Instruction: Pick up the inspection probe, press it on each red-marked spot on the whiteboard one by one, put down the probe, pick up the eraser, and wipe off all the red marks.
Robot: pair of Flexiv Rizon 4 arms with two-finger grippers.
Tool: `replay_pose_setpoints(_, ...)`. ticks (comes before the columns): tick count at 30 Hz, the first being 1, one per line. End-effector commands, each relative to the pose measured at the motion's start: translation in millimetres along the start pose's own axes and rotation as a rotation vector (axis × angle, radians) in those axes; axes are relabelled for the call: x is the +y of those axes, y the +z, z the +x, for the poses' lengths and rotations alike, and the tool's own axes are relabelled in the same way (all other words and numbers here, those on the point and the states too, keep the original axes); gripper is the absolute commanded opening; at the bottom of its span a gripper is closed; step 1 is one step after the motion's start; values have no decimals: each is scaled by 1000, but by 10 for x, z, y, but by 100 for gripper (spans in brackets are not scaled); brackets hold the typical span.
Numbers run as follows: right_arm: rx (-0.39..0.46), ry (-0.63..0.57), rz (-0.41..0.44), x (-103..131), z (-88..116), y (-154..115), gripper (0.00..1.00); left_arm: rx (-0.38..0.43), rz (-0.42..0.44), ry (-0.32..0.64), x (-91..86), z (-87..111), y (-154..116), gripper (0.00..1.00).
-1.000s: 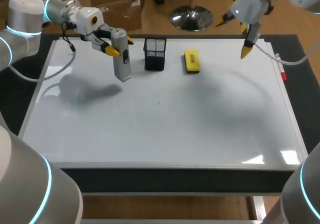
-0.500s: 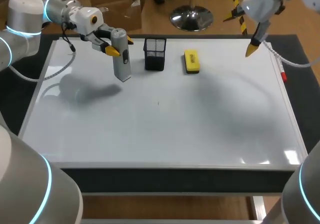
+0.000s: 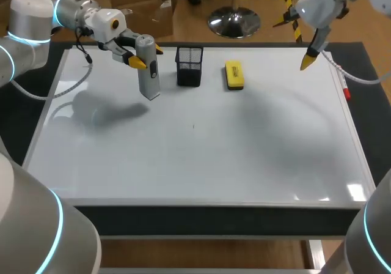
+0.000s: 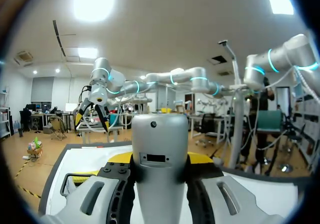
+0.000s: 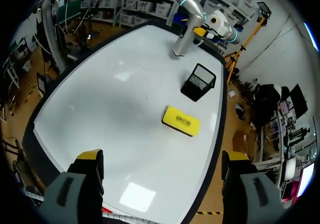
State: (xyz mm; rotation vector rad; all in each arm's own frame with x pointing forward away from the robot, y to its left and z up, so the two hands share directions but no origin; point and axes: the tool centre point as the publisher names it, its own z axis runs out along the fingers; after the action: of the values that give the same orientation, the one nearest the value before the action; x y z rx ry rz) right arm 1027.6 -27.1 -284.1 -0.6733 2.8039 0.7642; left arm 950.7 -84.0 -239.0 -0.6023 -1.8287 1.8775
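A: Left side?
B: The left hand is positioned over the far-left part of the whiteboard, which is laid on the dark tabletop. It is pinched on the inspection probe. In the left wrist view the grey probe body is seen clamped between both fingers, one on each side.
A: Probe attitude?
B: It is held roughly upright, gripped near the top, lower end pointed down at the whiteboard. A shadow is cast on the surface just to its left. Whether the tip is touching the surface cannot be told.
A: Middle?
B: A black mesh holder is stood on the whiteboard just right of the probe, apart from it. The yellow eraser is laid flat further right, near the holder but not touching it. Both are placed along the far edge. A small dark speck is seen near the centre of the whiteboard.
A: Right side?
B: The right hand is held above the far-right corner of the whiteboard, fingers spread wide, nothing gripped. This is backed by the right wrist view: the two yellow tips are set well apart, the left one over bare whiteboard and the right one past its edge, with the eraser and holder ahead of them and the probe beyond those, gripped by the left hand. A red-capped marker is laid along the whiteboard's right frame.
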Motion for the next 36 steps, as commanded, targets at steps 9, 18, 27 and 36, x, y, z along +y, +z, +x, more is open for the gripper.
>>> replay_pose_setpoints(9,3,-1,3,0,-2,-7,100,33,-27,8,-116,-83,98,0)
replay_pose_setpoints(18,3,-1,3,0,-2,-7,100,-75,-61,-52,-357,-200,64,0)
replay_pose_setpoints(27,3,-1,3,0,-2,-7,100,-230,-30,-73,-582,-417,-28,0)
replay_pose_setpoints(36,3,-1,3,0,-2,-7,100,-364,-26,-62,-801,-699,-66,0)
